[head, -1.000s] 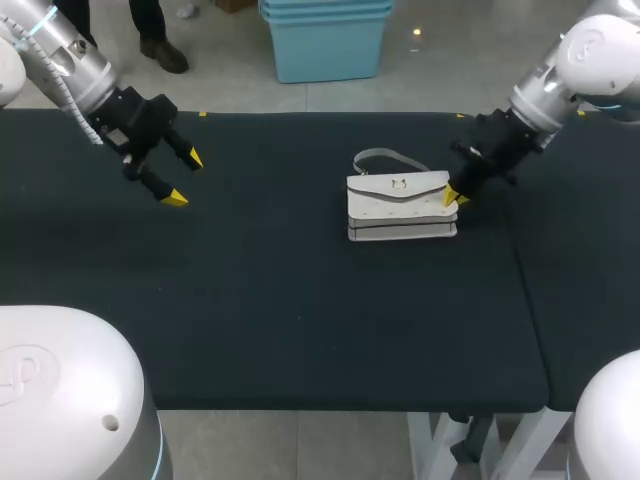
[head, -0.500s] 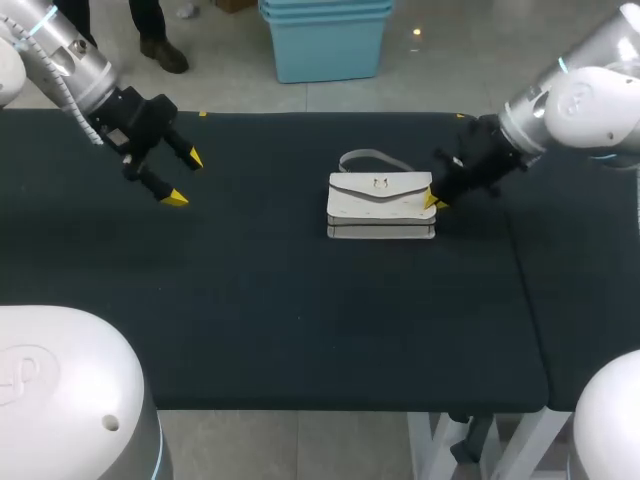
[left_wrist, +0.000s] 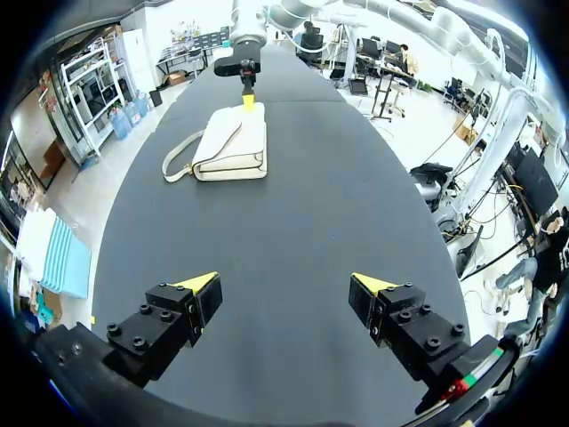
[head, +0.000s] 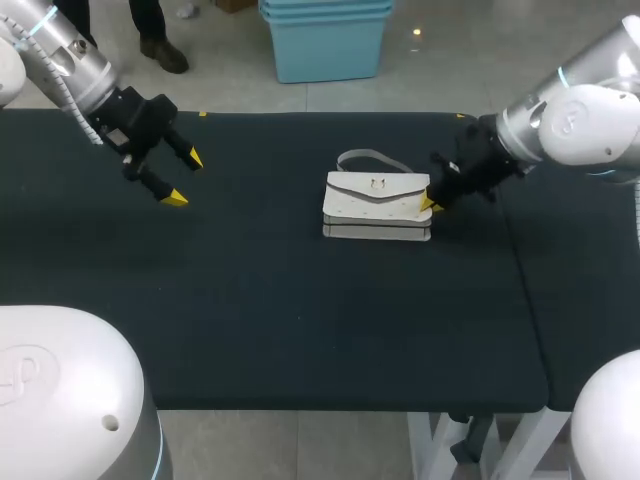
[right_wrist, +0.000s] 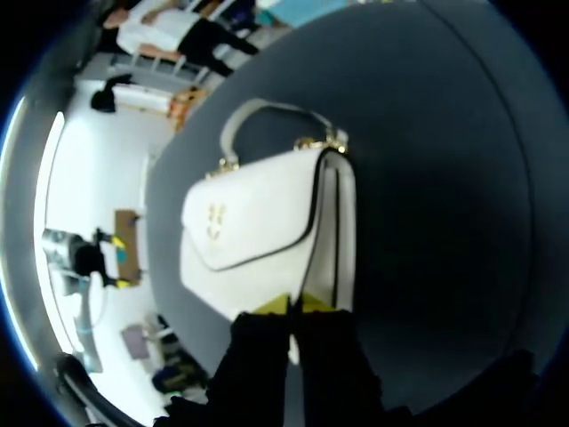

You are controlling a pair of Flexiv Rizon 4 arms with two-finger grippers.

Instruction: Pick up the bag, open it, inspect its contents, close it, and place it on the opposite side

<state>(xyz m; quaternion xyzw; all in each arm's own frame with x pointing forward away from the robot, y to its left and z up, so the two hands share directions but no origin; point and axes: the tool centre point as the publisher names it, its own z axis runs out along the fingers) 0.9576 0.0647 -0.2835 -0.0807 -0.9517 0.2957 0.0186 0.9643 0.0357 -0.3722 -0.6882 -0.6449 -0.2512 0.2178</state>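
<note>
A white handbag (head: 375, 200) lies flat on the black table, right of the middle, its strap (head: 365, 157) toward the far edge. My right gripper (head: 428, 204) is shut, and its yellow tips pinch the bag's right end and hold it. In the right wrist view the bag (right_wrist: 258, 231) fills the space just ahead of the right gripper (right_wrist: 293, 305), flap and clasp facing up. My left gripper (head: 185, 178) hangs open above the table's far left, well away from the bag. Far ahead of the left gripper (left_wrist: 284, 289) lies the bag (left_wrist: 233, 142).
The black table (head: 300, 300) runs bare between the left gripper and the bag and toward the front edge. A seam (head: 520, 270) splits off a second table section at the right.
The bag has slid left across the table with the right gripper's tips holding its right end. The left arm has stayed still.
</note>
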